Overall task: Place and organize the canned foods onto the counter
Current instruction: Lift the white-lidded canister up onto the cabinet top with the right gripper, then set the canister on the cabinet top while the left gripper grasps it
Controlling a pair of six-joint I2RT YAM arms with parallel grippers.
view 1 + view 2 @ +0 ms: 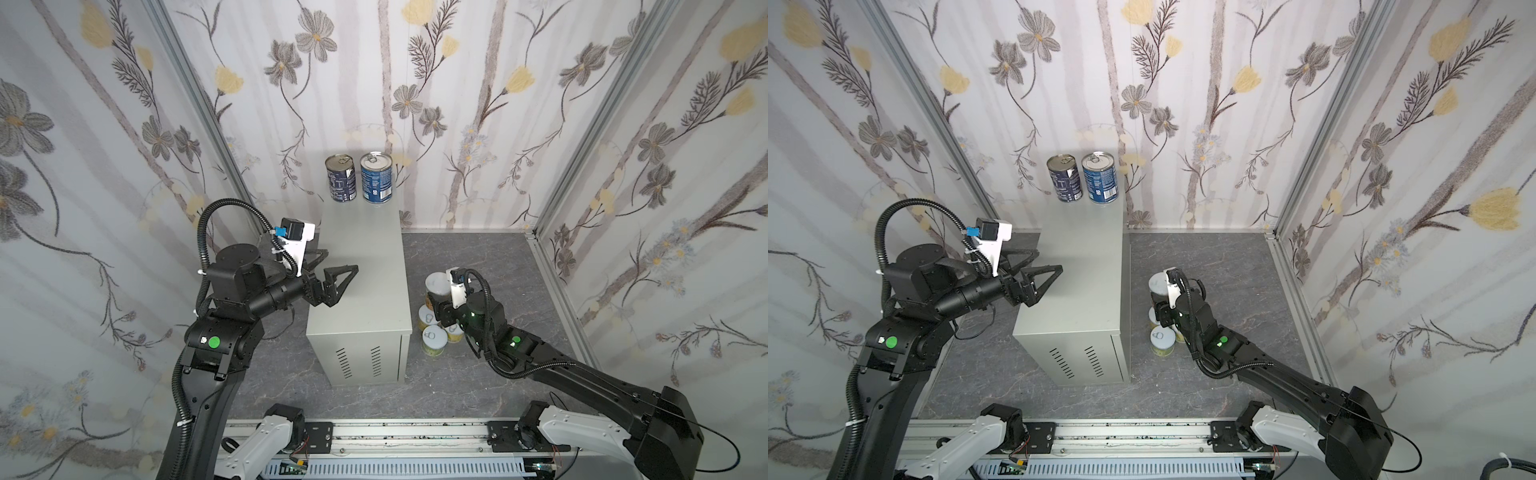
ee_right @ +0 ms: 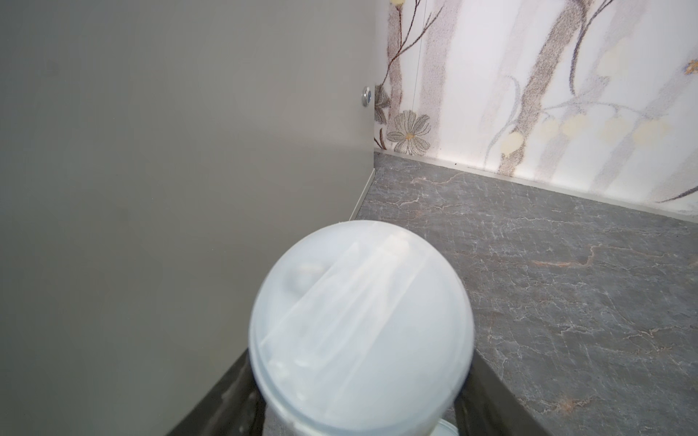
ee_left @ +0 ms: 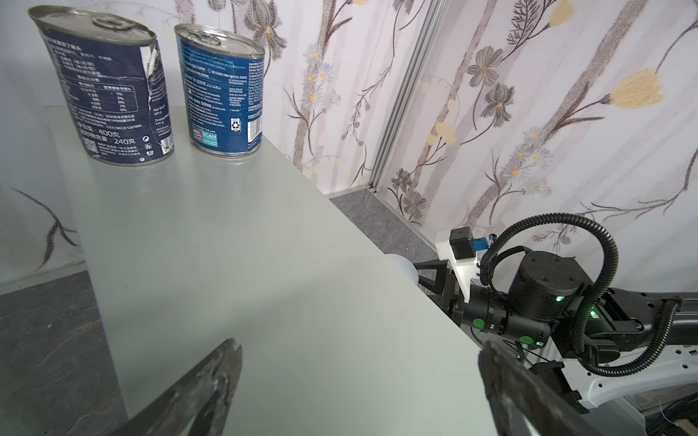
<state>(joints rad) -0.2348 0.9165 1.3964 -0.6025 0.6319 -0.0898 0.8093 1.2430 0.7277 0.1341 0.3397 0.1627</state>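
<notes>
1. Tins, one navy tin [image 1: 340, 178] and one brighter blue tin [image 1: 376, 178], are standing upright, side by side and just apart, at the far end of the counter [image 1: 361, 266], near the back wall.
2. Left gripper [image 1: 341, 259] is hovering over the counter's near left edge, jaws spread wide and gripping nothing. Its wrist view is cutting off all but the fingertips [image 3: 226, 362].
3. Right gripper [image 1: 441, 300] is clamping a white-lidded can [image 2: 362, 324] just beside the counter's right wall. The fingers and wrist are hiding most of its label.
4. Three short cans [image 1: 434, 338] are sitting clustered on the floor [image 1: 457, 257] beneath it. The right arm is covering parts of them, and their labels are too small to read.
</notes>
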